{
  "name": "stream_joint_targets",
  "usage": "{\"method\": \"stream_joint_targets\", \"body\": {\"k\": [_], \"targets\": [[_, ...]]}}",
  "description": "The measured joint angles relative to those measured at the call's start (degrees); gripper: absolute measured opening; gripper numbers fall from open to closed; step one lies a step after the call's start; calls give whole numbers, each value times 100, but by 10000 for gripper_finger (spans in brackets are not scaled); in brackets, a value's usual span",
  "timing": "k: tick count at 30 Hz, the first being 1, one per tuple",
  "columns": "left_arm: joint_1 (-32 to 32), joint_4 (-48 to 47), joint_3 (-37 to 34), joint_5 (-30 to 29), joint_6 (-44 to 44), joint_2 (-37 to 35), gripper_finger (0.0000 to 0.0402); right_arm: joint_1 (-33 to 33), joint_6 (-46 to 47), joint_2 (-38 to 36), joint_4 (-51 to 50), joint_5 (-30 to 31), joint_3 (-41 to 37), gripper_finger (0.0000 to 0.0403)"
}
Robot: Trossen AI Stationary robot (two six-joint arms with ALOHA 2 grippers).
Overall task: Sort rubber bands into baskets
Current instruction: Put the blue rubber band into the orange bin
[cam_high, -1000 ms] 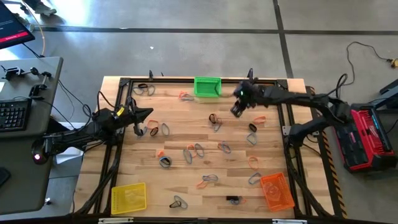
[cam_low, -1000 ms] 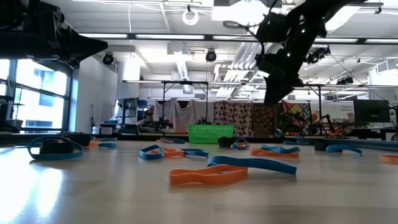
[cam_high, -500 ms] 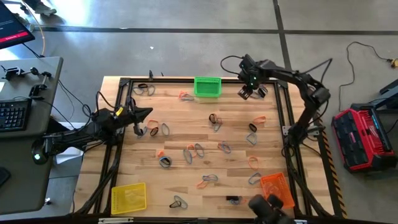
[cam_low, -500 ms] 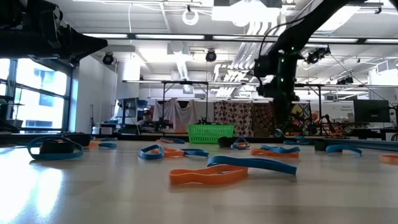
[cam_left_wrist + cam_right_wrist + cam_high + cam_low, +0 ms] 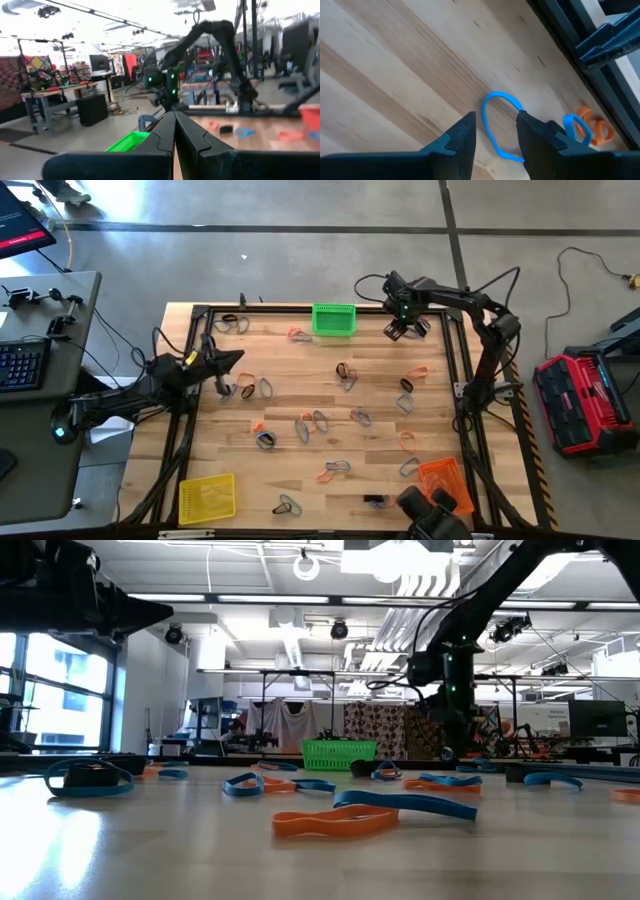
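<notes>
Blue rubber band [image 5: 496,125]: lying flat on the wooden table [image 5: 300,380] near its far right corner, directly below the right gripper [image 5: 406,328], fingers parted, holding nothing. Green basket [image 5: 333,319]: far edge, just beside. Left gripper [image 5: 226,386]: left edge, closed, empty.
</notes>
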Motion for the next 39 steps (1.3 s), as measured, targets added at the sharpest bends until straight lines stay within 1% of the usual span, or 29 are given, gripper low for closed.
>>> {"method": "stream_joint_targets", "body": {"k": [3,5,8,17,20,23,30,31,34,39], "targets": [[-2,-26,182,92,-124,-4,0,2,252,63,4,-160,0,131],[-2,-157,193,51,-121,0,0,2,341,102,12,-234,-2,131],[-2,-138,200,-101,-120,0,0,2,487,171,231,-208,-2,131],[-2,-149,202,-103,16,0,0,-38,1179,494,406,-190,0,124],[-2,-175,202,-103,25,0,0,-46,1311,511,417,-190,4,111],[2,-215,202,-104,33,0,0,-46,1324,514,428,-197,2,90],[2,-411,202,-193,54,0,0,-60,1310,518,445,-170,2,12],[2,-431,202,-192,53,0,0,-61,1297,518,442,-167,1,6],[2,-443,202,-195,94,0,0,-44,1293,488,376,-138,1,8],[0,-449,202,-192,111,0,0,95,1287,318,-130,-81,206,2]]}}
